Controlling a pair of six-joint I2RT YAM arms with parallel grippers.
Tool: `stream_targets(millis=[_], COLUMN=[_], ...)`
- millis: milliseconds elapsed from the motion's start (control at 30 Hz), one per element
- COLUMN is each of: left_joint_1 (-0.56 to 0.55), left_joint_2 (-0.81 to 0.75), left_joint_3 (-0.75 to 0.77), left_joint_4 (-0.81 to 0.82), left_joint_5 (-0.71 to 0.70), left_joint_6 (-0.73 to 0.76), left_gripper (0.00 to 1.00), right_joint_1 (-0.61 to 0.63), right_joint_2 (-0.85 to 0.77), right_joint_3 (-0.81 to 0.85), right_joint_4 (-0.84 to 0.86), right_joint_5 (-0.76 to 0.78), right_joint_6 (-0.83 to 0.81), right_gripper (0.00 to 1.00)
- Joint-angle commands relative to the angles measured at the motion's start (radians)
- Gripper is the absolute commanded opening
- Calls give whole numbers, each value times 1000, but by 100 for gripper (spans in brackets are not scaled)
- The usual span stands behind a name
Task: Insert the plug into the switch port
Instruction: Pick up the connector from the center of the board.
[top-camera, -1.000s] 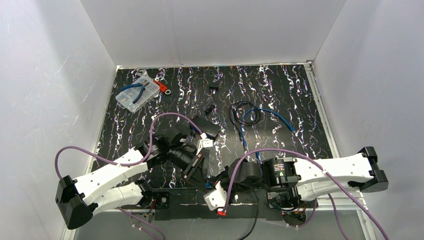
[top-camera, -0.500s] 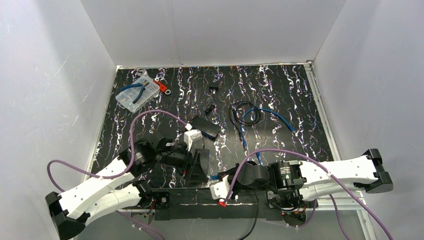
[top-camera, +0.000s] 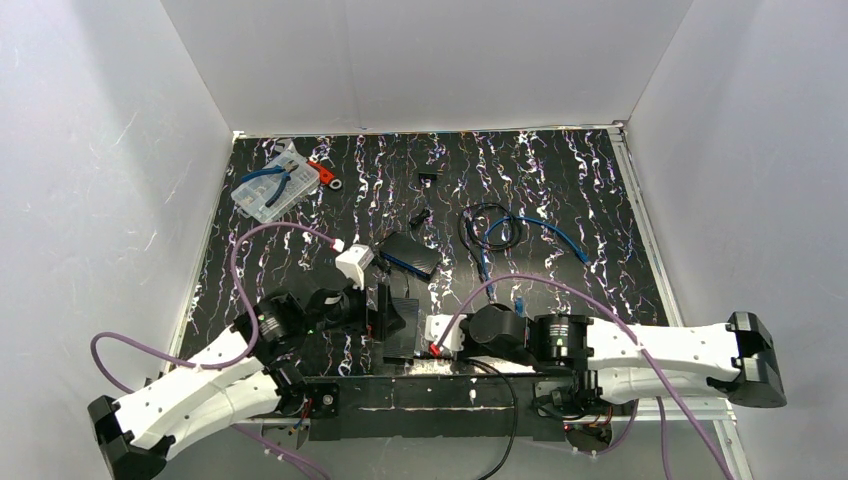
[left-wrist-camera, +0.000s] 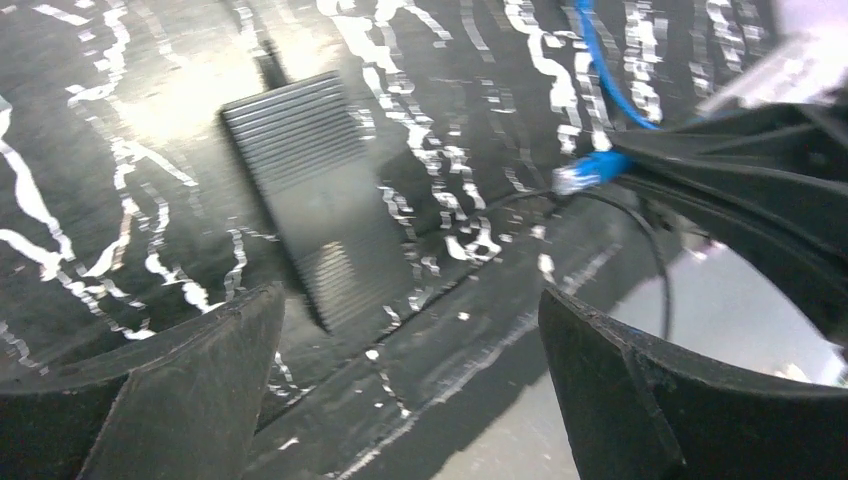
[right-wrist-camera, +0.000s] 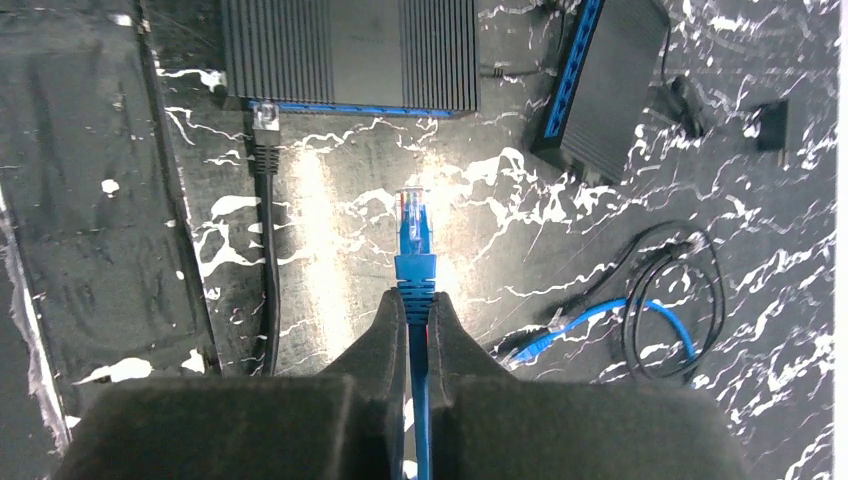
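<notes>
A black ribbed switch (right-wrist-camera: 350, 50) lies flat, its blue port strip (right-wrist-camera: 370, 106) facing my right gripper (right-wrist-camera: 416, 300). That gripper is shut on a blue cable, and the blue plug (right-wrist-camera: 413, 225) sticks out past the fingertips. The plug points at the port strip with a clear gap between them. In the left wrist view the same switch (left-wrist-camera: 310, 180) lies ahead of my left gripper (left-wrist-camera: 410, 380), whose jaws are wide open and empty. The plug (left-wrist-camera: 590, 170) shows at the upper right there. From above, the left gripper (top-camera: 385, 312) sits just left of the right wrist.
A second black switch (top-camera: 410, 255) lies tilted farther back. A black cable (right-wrist-camera: 265, 150) is plugged into the near switch's right side. Coiled blue and black cables (top-camera: 500, 230) lie mid-table. A clear parts box with pliers (top-camera: 270, 190) stands at the far left corner.
My left gripper has opened fully and moved forward. The right gripper, still holding the plug, has turned to face the switch.
</notes>
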Motion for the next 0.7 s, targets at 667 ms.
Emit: stream_targets(millis=[667], left_joint_1=[116], left_joint_2=[102], left_joint_3=[-322], left_joint_4=[373], left_joint_5=[-157], left_joint_6=[-39], left_gripper=[98], right_joint_1=[-172], right_joint_2=[325], right_joint_3=[-104], right_joint_4=[443], right_joint_5=[-165], right_joint_6=[217], right_gripper=[1])
